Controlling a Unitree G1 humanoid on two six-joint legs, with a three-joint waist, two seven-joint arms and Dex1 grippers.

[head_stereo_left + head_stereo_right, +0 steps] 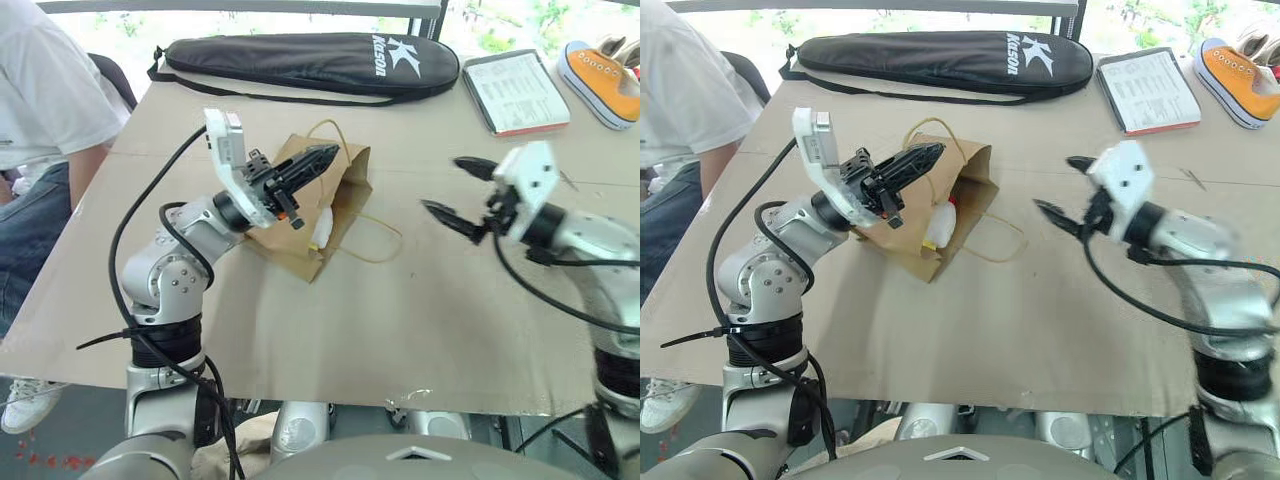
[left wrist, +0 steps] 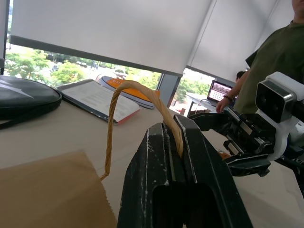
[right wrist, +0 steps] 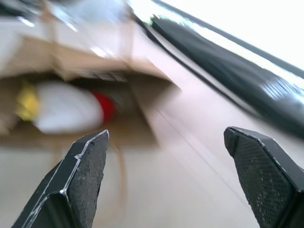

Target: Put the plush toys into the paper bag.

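Risk: left claw (image 1: 318,157) pinches only one handle (image 2: 124,97), so the bag (image 1: 345,175) may sag, spilling the white toy (image 3: 66,110); right claw (image 1: 458,192) spread, empty.

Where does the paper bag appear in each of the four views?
Left eye view: paper bag mid-table, under the left pincer, which clamps its twine handle.
Right eye view: bag again mid-table, nearer than the black racket case.
Left wrist view: bag is the brown sheet below the clamped handle.
Right wrist view: bag's open mouth, white plush toy inside.
Shared landmark: the black racket case.
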